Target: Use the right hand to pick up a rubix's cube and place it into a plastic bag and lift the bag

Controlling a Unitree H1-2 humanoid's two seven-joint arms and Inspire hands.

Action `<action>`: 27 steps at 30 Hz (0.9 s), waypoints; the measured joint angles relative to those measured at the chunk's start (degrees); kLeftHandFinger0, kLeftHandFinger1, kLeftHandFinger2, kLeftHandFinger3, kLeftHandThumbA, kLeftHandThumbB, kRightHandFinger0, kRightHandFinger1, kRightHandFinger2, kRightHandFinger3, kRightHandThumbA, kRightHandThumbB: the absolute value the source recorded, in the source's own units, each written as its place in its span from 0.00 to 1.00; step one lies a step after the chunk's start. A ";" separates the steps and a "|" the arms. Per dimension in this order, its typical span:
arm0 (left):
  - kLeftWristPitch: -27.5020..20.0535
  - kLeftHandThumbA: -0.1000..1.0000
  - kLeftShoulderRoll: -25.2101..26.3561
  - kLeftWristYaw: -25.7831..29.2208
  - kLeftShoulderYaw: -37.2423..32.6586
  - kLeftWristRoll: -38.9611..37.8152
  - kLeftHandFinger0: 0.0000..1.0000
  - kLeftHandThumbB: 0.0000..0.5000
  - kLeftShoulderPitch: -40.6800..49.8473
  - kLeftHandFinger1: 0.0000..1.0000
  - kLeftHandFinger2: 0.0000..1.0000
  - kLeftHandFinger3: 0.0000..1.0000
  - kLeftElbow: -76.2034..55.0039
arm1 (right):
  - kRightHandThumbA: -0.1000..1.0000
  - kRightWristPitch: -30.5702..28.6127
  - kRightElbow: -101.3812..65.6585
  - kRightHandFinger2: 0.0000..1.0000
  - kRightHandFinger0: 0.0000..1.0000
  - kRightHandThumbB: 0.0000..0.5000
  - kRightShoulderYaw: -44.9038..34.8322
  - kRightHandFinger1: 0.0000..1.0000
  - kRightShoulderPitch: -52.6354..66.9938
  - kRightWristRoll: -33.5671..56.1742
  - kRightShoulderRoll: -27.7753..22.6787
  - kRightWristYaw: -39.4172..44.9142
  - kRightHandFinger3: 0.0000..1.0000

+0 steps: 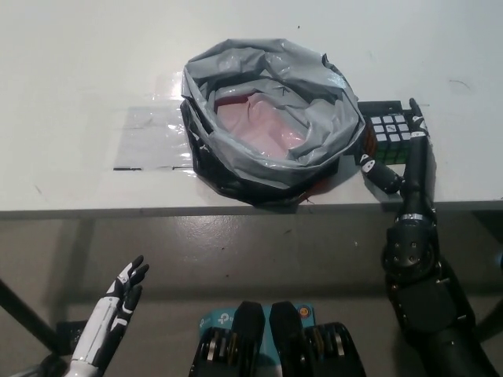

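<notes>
A Rubik's cube (391, 135) with black edges and white and dark stickers sits on the white table just right of the bag. The grey plastic bag (271, 118) stands open with its rim rolled down, showing a pink inside. My black right hand (402, 153) reaches up from the bottom right and wraps around the cube, one finger along its right side and another below its front left corner. The cube still rests on the table. My white left hand (124, 298) hangs open at the lower left, below the table edge.
A clear plastic sheet (153, 137) lies taped flat on the white table (78, 71) left of the bag. The table's front edge (118, 210) runs across the middle of the view, with grey floor below it.
</notes>
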 measured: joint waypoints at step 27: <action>-0.16 0.98 0.01 -0.14 -0.13 2.14 1.00 0.43 0.30 1.00 1.00 1.00 -0.69 | 0.83 -3.45 8.05 1.00 1.00 0.83 -2.30 1.00 -6.34 6.48 -0.35 0.09 1.00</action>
